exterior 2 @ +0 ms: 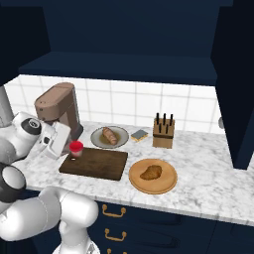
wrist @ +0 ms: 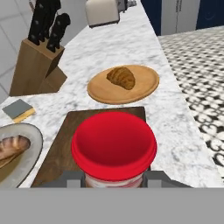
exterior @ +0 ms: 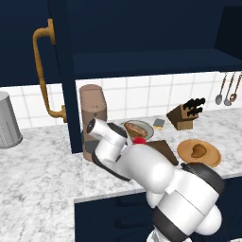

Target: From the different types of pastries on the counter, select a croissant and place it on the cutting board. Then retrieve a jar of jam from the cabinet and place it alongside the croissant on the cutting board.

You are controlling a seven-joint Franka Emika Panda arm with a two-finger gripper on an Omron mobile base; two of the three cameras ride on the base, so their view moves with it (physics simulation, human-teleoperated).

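My gripper (wrist: 113, 180) is shut on the jar of jam (wrist: 113, 144), a squat jar with a red lid (exterior 2: 76, 147) (exterior: 139, 140). The jar sits at the left end of the dark cutting board (exterior 2: 99, 164) (wrist: 52, 157) (exterior: 164, 147); I cannot tell whether it touches the board. In the right base view the gripper (exterior 2: 72, 151) reaches in from the left. The croissant (exterior 2: 151, 172) (wrist: 121, 77) (exterior: 199, 151) lies on a round tan plate (exterior 2: 167, 184) to the right of the board. A longer roll (exterior 2: 109, 135) rests on a grey plate. The cabinet door (exterior: 61, 71) stands open above the counter (exterior 2: 208, 173).
A brown coffee machine (exterior 2: 59, 111) stands right behind the gripper. A knife block (exterior 2: 163, 131) and a sponge (exterior 2: 139, 134) are at the back by the tiles. A toaster (wrist: 103, 12) is far along the counter. A grey canister (exterior: 7, 120) stands at the left.
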